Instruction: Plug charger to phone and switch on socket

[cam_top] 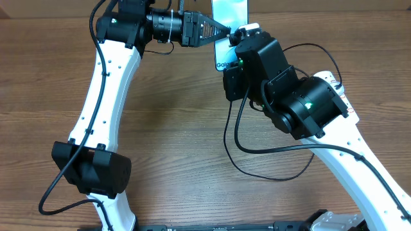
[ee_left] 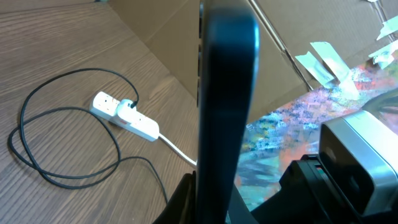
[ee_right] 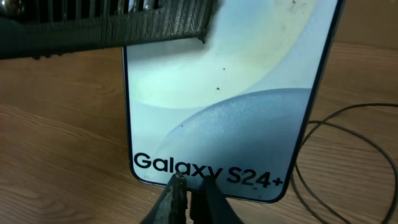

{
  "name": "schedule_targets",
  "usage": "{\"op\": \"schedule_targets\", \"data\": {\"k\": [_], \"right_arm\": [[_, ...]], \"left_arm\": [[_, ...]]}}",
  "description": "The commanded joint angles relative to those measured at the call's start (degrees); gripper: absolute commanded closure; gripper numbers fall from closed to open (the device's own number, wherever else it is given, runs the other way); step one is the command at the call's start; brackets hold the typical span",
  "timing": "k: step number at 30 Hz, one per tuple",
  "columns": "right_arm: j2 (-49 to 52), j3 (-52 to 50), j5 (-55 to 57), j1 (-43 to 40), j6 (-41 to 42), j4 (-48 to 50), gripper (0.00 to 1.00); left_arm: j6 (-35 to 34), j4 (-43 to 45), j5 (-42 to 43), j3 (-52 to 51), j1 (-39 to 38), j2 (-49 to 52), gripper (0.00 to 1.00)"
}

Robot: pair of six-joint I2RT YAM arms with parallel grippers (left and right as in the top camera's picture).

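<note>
Phone: the slim rectangular smartphone with a pale blue-teal screen (ee_right: 217, 93) sits at the upper middle of the overhead view. Its "Galaxy S24+" end points to the lower side of the frame.
Left pincer: the left gripper (cam_top: 218, 30) is closed on the two faces of the phone. One ribbed black pad (ee_right: 106, 28) lies across the top of the screen in the right wrist view.
Reason of this hold: I judge that the phone is kept steady near its far end so that the lettered edge stays free for the other arm.
Right pincer: the right gripper (ee_right: 186, 202) has its fingers almost together at that lettered edge, with a small dark tip between them. I judge this is the connector, but I cannot tell if it is already seated.
Charger: the long thin black charger cable (cam_top: 225, 138) lies in loose loops on the brown wooden table (cam_top: 173, 147).
Socket: the white elongated power strip (ee_left: 124, 116) lies at the middle left of the left wrist view, well apart from the phone, with a white plug (ee_left: 127, 106) in it. The switches are too small to read.
Left arm: it rises along the left of the overhead frame and turns right at the top, with the wrist level.
Right arm: it comes from the lower right corner and bends in toward the phone.
Remaining — I judge the switching of the socket is not yet done.
</note>
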Motion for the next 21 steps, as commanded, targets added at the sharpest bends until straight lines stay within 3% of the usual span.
{"op": "schedule_targets", "data": {"k": [1,3,6,8,13,17,21], "right_arm": [[-0.04,1.49,1.11,0.11,-0.24,-0.37,0.86],[-0.31,1.49,1.14,0.11,-0.02,-0.83,0.75],[-1.18,1.49,1.11,-0.02,0.37,-1.49,0.67],[-1.9,1.49,1.16,-0.35,1.2,-1.81,0.53],[-3.45,1.49,1.09,-4.0,7.1,-3.34,0.28],[-3.48,1.49,0.0,-8.68,9.44,-5.44,0.23],[-3.48,1.49,-2.01,-12.31,9.46,-7.19,0.18]], "left_arm": [[0.68,0.13,0.98,0.66,-0.57,-0.55,0.96],[0.68,-0.2,-1.2,0.66,-0.57,-0.55,0.96],[0.72,-2.84,-7.78,0.66,-0.57,-0.55,0.96],[1.27,-5.97,-12.98,0.66,-0.57,-0.5,0.96],[8.11,-16.2,-19.1,0.57,-0.72,0.04,0.96],[12.2,-24.15,-24.68,0.31,-1.07,1.18,0.96],[15.76,-28.59,-24.94,0.22,-1.92,3.72,0.96]]}}
